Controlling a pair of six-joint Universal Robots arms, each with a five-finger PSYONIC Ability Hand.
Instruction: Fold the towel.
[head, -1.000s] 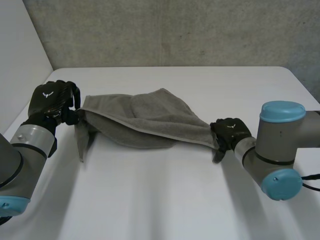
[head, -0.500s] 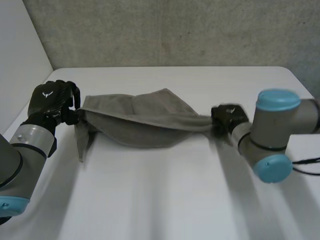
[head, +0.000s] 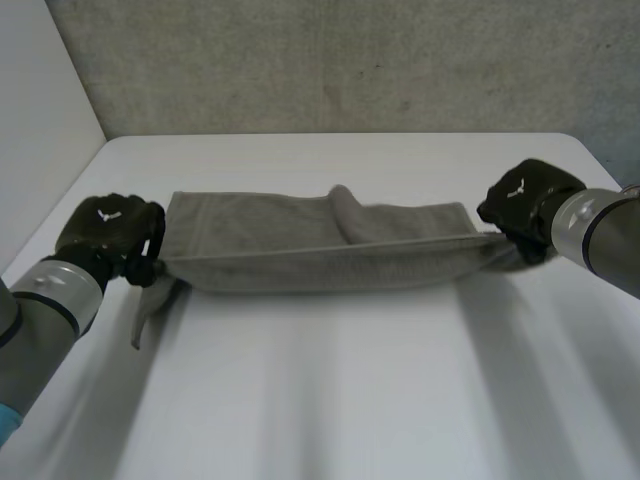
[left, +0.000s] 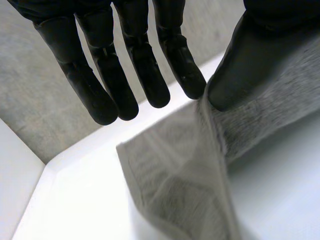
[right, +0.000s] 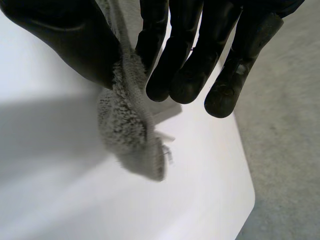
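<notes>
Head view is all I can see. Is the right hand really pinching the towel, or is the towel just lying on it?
Observer: Pinching. The right wrist view shows the right hand squeezing the towel between its thumb and a straight finger.
Operator: Does any towel stick out past the pinch?
Observer: Yes, a small fuzzy corner pokes out beyond the fingertips.
Operator: And the left hand?
Observer: In its wrist view the left hand has the towel's edge against its thumb, with the fingers straight, and a flap droops below.

Left hand (head: 108, 228) and right hand (head: 522, 198) pinching, wide apart.
</notes>
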